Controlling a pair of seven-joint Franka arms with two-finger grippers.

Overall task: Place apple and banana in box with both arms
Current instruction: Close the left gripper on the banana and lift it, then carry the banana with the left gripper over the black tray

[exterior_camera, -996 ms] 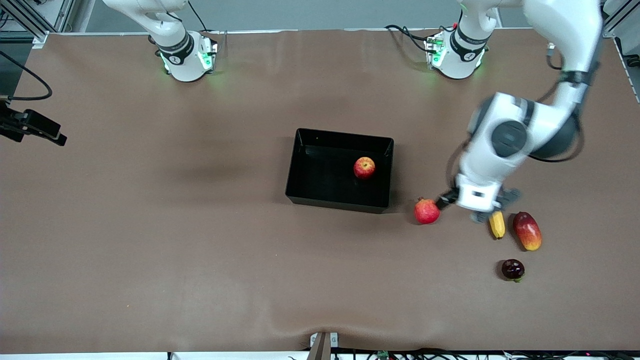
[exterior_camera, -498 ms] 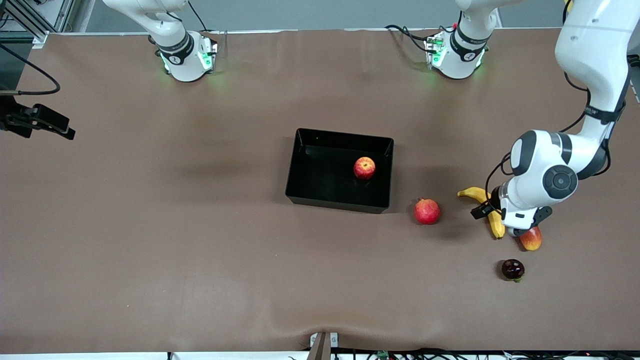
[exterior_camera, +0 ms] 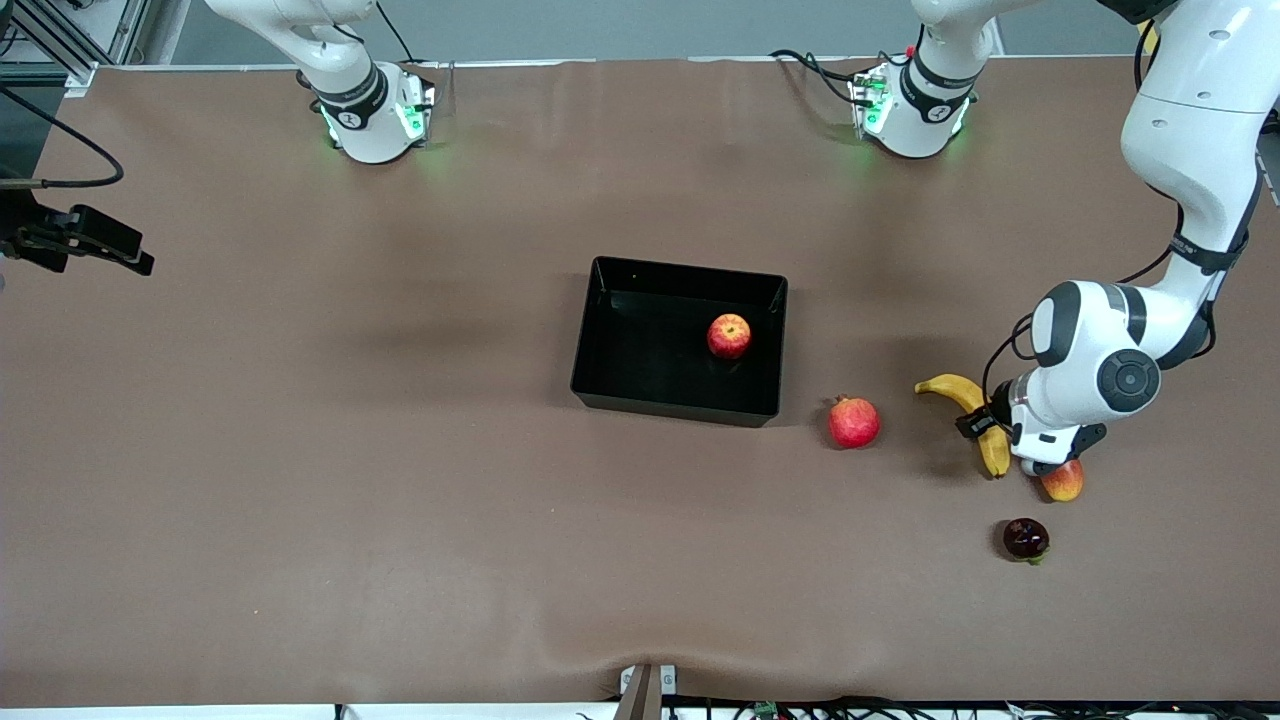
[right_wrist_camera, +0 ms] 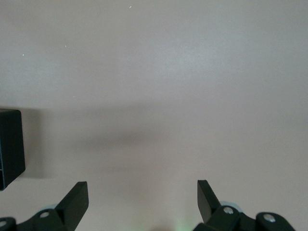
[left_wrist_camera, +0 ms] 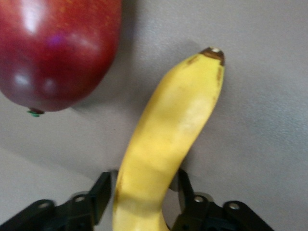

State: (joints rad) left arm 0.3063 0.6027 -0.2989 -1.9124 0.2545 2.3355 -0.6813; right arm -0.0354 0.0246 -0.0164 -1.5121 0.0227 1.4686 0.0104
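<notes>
Yellow banana [left_wrist_camera: 168, 139], red apple [exterior_camera: 729, 336], black box [exterior_camera: 640, 400]

My left gripper [left_wrist_camera: 142, 197] sits low at the banana [exterior_camera: 975, 415], one finger on each side of it, and the mango [exterior_camera: 1062, 480] lies just beside, crowding that flank. Toward the box [exterior_camera: 600, 340] the pomegranate [exterior_camera: 853, 422] stands near its nearer corner, and the apple [exterior_camera: 729, 336] fills one end while the other lies bare. My right gripper [right_wrist_camera: 142, 204] hangs with fingers apart over bare tabletop [right_wrist_camera: 159, 86].
</notes>
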